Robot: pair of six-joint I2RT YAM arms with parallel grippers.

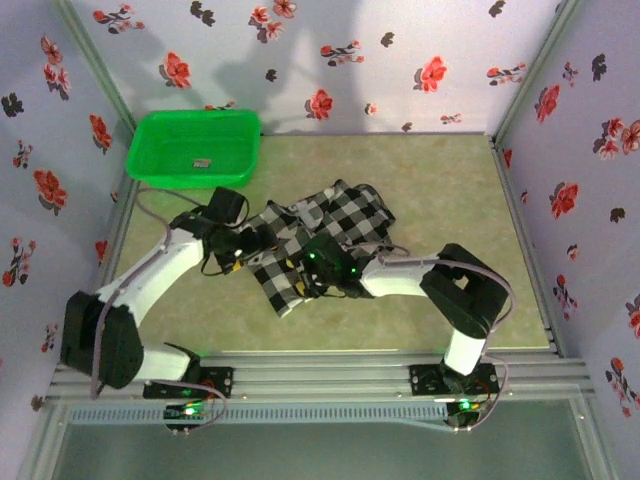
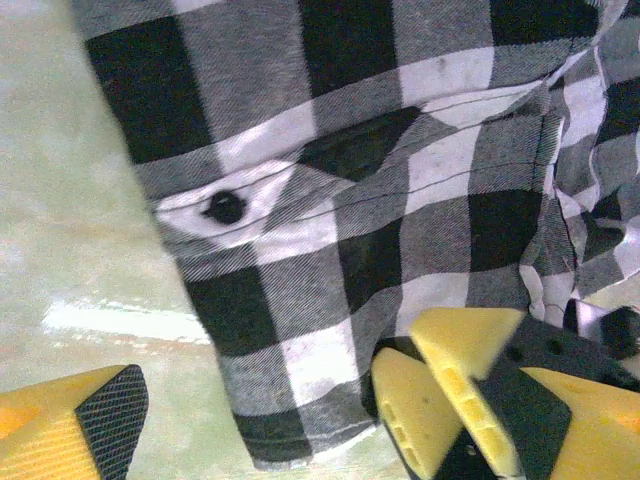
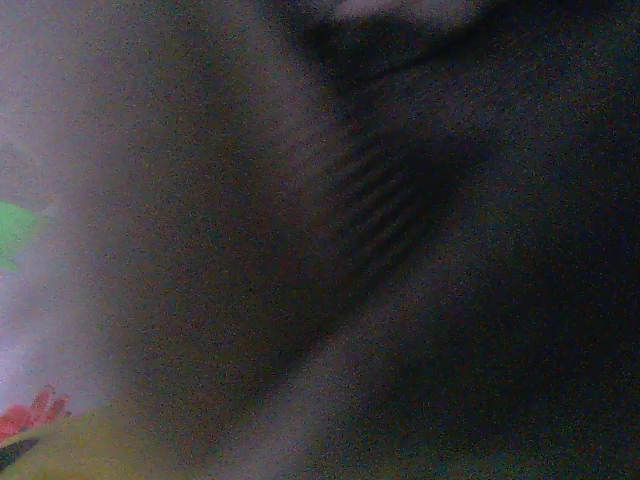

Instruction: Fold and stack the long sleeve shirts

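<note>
The green basket sits at the far left corner of the table, well apart from the work. The left gripper is at the shirt's left edge. In its wrist view the jaws are spread wide, with a checked edge lying between them but not pinched. The shirt lies crumpled mid-table, its long axis running from near-left to far-right. The right gripper is on the shirt's near side, pressed against the cloth, and its jaws are part open. Both grippers are close, so the next fold likely depends on that diagonal.
</note>
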